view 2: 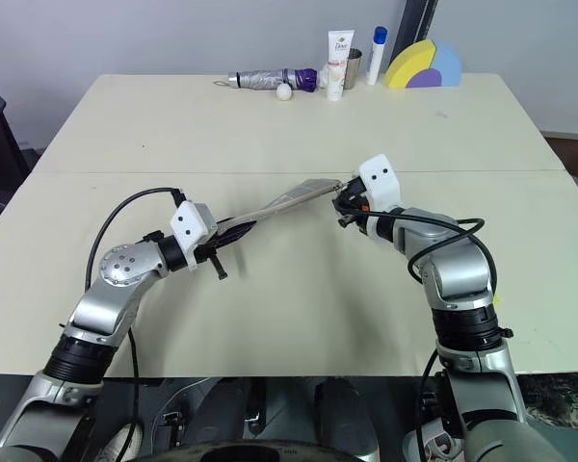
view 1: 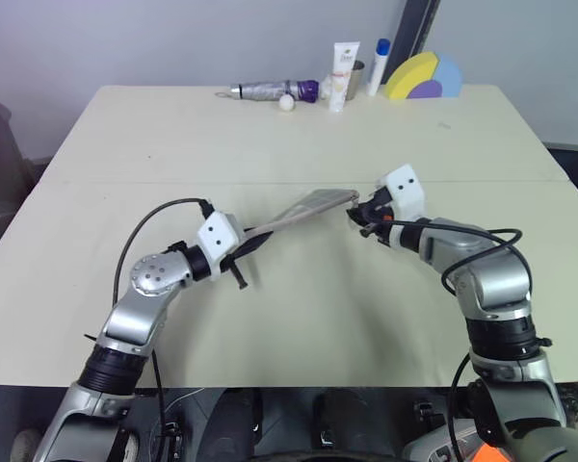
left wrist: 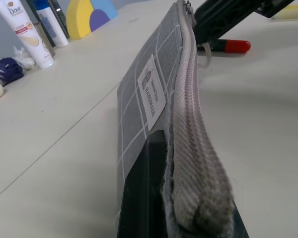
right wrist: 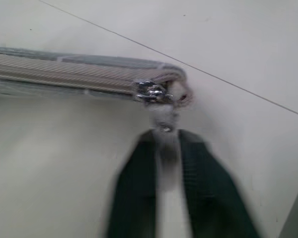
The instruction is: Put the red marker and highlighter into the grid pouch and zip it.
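Left pincer (view 2: 233,229) clamps grid pouch (view 2: 287,200) end; right pincer (view 2: 345,204) at zip end.

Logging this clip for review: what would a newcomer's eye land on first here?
The grid pouch, held off the table mid-scene between both arms: left claw shut on one end, right claw closing on the zip pull at the other. Along the far edge stand a Dove tube and coloured arch blocks.

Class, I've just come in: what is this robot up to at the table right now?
The left gripper holds one end of the grid pouch just above the table. The right gripper is closing on the zip pull at the other end. The red marker lies on the table beyond the pouch.
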